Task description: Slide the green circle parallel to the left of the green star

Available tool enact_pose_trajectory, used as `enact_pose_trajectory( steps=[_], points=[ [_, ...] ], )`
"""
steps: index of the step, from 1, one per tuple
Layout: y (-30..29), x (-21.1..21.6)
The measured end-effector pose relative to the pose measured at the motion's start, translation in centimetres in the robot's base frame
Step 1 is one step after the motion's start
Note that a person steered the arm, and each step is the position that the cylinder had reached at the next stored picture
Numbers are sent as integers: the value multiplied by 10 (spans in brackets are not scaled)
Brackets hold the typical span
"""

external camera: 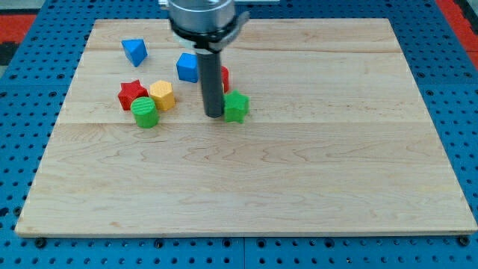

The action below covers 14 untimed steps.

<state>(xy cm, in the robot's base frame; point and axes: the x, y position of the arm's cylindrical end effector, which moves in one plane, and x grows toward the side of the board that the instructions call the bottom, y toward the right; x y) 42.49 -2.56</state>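
The green circle [146, 112] stands on the wooden board at the view's left of centre, just below a red star [131, 94] and a yellow hexagon [162, 95]. The green star [236, 106] sits further to the view's right. My tip [213, 114] rests on the board right beside the green star's left side, about touching it. The rod rises from there and hides part of a red block [224, 77] behind it. The green circle lies well to the left of my tip.
A blue triangle [134, 51] sits at the board's upper left. A blue block [187, 67] sits just left of the rod, above my tip. The wooden board [299, 172] lies on a blue pegboard.
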Motion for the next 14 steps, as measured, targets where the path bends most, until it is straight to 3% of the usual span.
enact_pose_trajectory(
  steps=[3, 4, 5, 6, 7, 10, 11, 14],
  points=[
    [164, -36],
    [108, 0],
    [-18, 73],
    [-175, 93],
    [-186, 69],
    [-104, -14],
    [-143, -18],
    [-114, -42]
  ],
)
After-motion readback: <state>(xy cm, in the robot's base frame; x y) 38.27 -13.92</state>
